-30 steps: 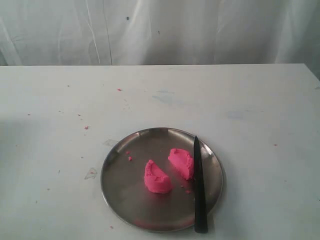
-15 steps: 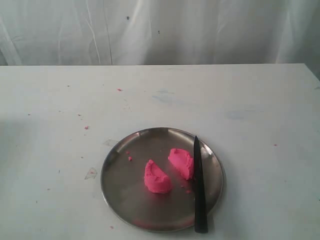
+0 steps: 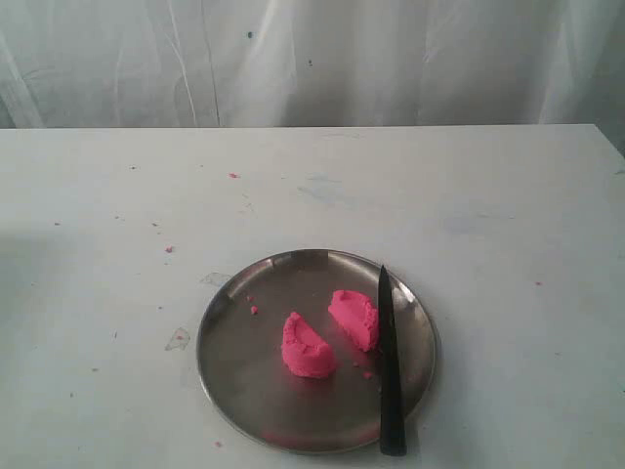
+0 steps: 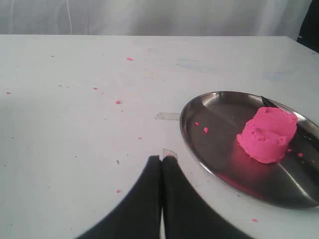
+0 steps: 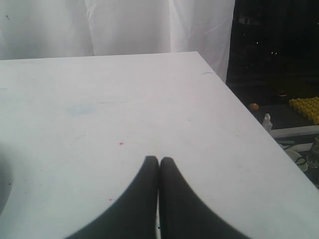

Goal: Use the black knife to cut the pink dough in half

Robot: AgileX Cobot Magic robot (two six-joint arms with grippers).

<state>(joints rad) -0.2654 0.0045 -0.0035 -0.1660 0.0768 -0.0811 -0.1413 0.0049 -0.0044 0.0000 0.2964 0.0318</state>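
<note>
Pink dough lies halved on the steel plate.
Black knife rests beside it, lower right; left claw and right claw clenched, empty.

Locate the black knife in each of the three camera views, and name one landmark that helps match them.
Exterior view: black knife lies along the steel plate's right side, handle overhanging the near rim.
Left wrist view: only the blade tip shows, behind the pink dough.
Right wrist view: not visible.
Shared landmark: the steel plate.
</note>
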